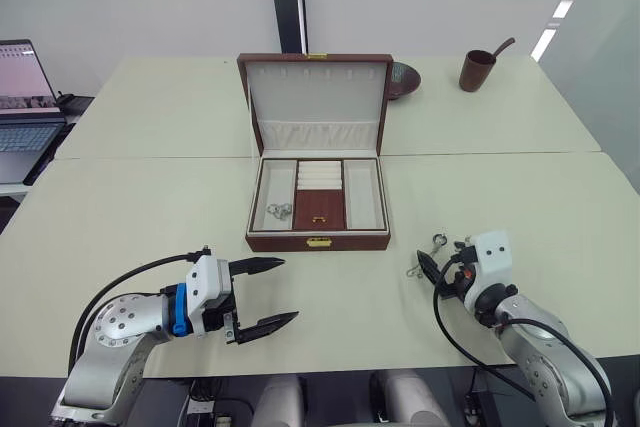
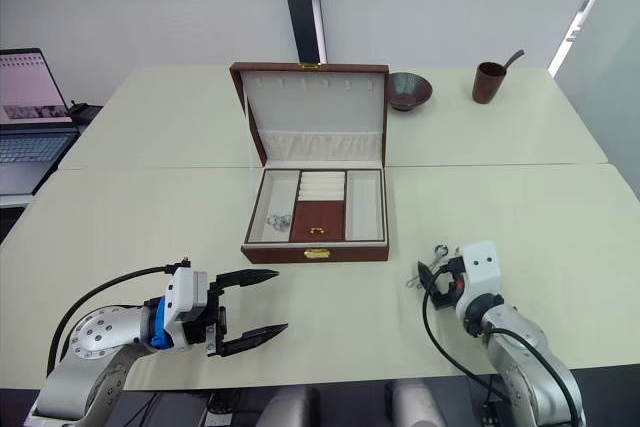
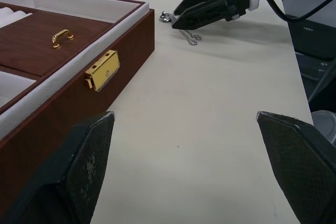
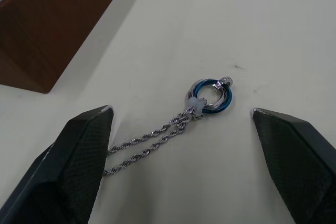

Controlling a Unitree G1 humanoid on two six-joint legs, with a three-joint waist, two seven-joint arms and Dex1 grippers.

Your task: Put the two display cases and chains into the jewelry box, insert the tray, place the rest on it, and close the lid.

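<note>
Presently the right gripper (image 4: pixel 181 129) has its two black fingers spread wide, straddling a silver rope chain with a blue ring (image 4: pixel 209 97) that lies flat on the cream tabletop (image 1: pixel 150 217); neither finger clearly touches it. In the head view this chain sits at lower right of centre, just ahead of the gripper and apart from the box's front right corner.

The left gripper (image 1: pixel 262 296), at lower left of the head view, is likewise spread apart and grips nothing, its tips aimed toward the box front.

The brown wooden jewelry box with cream lining (image 1: pixel 318 240) stands at frame centre, lid upright and open. A brown panel with a small gold handle (image 1: pixel 320 209) occupies the front middle section, and a gold latch (image 1: pixel 319 242) marks the front wall. A second silver chain (image 1: pixel 278 211) lies in the left compartment.

At upper right stand a dark bowl (image 2: pixel 410 90) and a brown cup with a spoon (image 2: pixel 489 81); a laptop (image 1: pixel 25 112) is at the left edge.
</note>
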